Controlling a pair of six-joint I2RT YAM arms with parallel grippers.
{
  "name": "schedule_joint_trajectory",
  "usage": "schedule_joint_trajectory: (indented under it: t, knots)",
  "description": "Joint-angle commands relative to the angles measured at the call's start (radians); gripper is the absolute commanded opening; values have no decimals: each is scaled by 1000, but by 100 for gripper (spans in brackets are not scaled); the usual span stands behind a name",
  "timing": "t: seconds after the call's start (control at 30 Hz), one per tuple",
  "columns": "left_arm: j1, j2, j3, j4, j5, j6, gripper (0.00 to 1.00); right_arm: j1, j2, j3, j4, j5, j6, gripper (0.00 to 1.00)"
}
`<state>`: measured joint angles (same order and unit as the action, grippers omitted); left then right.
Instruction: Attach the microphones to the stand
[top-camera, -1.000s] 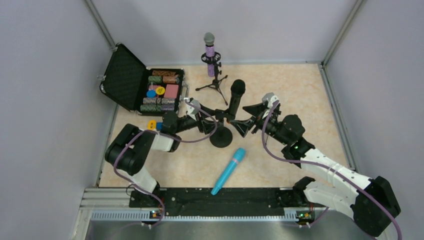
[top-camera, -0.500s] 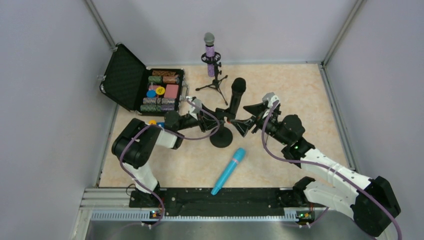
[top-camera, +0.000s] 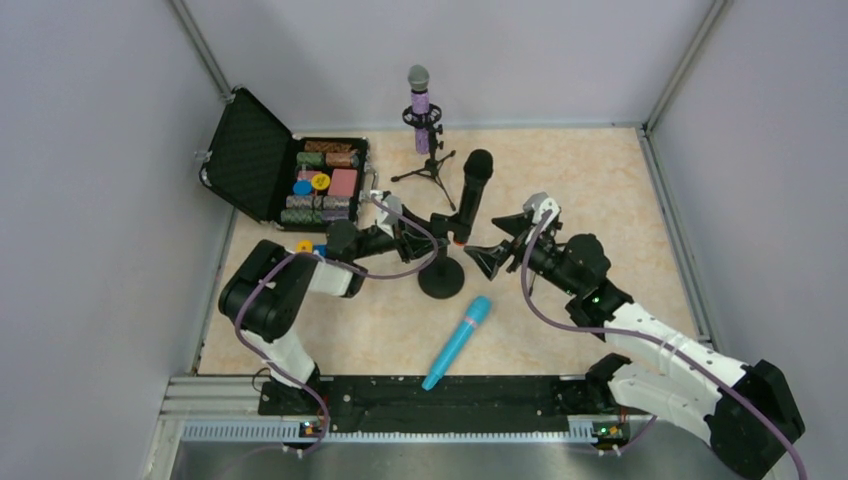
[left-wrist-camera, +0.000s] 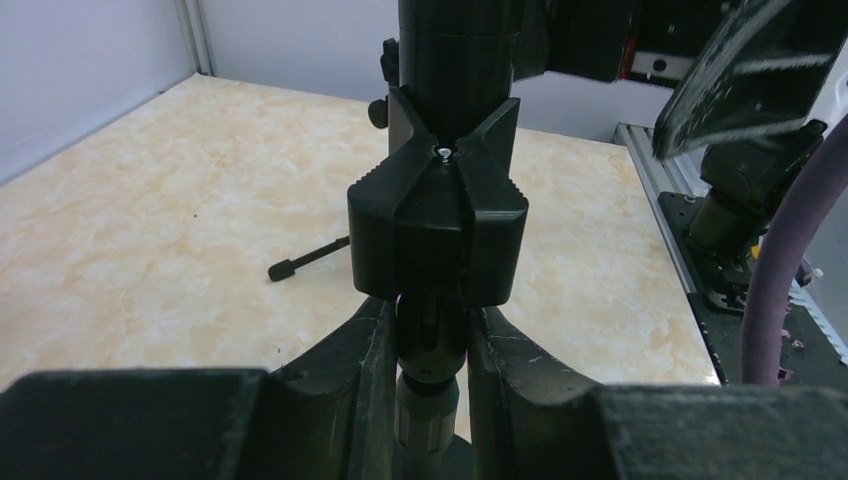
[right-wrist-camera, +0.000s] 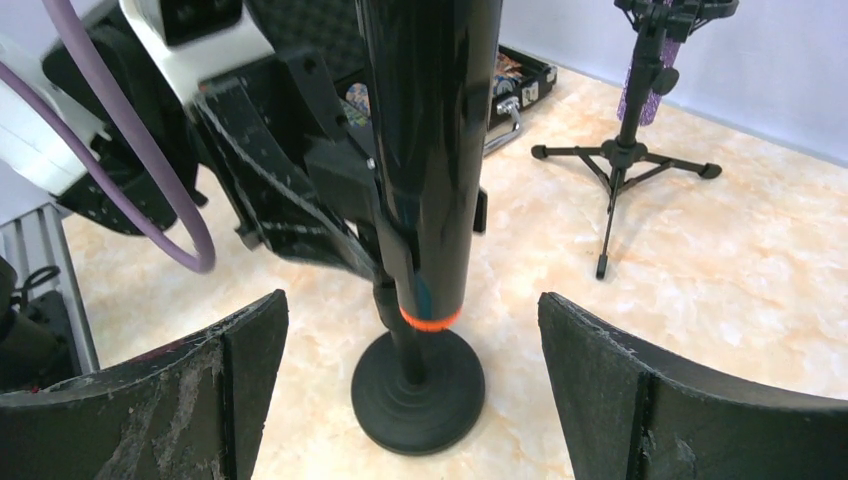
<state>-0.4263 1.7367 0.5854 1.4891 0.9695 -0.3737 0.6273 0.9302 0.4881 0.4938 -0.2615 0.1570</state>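
The glossy black microphone with its orange end sits in the clip of a round-base stand. My left gripper is shut on the stand's post just under the clip. My right gripper is open and empty, just right of the black microphone; in its wrist view its fingers stand wide on either side of the base. The glittery purple microphone stands in a tripod stand at the back. The light blue microphone lies on the table in front.
An open black case with poker chips stands at the back left. Small yellow and blue pieces lie by my left arm. A tripod leg reaches toward the round-base stand. Grey walls enclose the table on three sides.
My right gripper has barely moved and stays beside the black microphone. The microphone leans slightly more in the clip. My left gripper stays on the post.
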Motion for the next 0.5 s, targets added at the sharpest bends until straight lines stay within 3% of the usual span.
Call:
schedule_joint_trajectory:
  t: [0.0,0.33,0.47]
  knots:
    - [-4,-114,21,114,-55,-43,0,14,-34,-27,-4,2,-58,92]
    - [-47,-342,123,-322,-104,164,0,14,23,-60,66,-61,-81,90]
    - [-60,-401,149,-394,-128,182,0,23,74,-51,133,-86,-77,90]
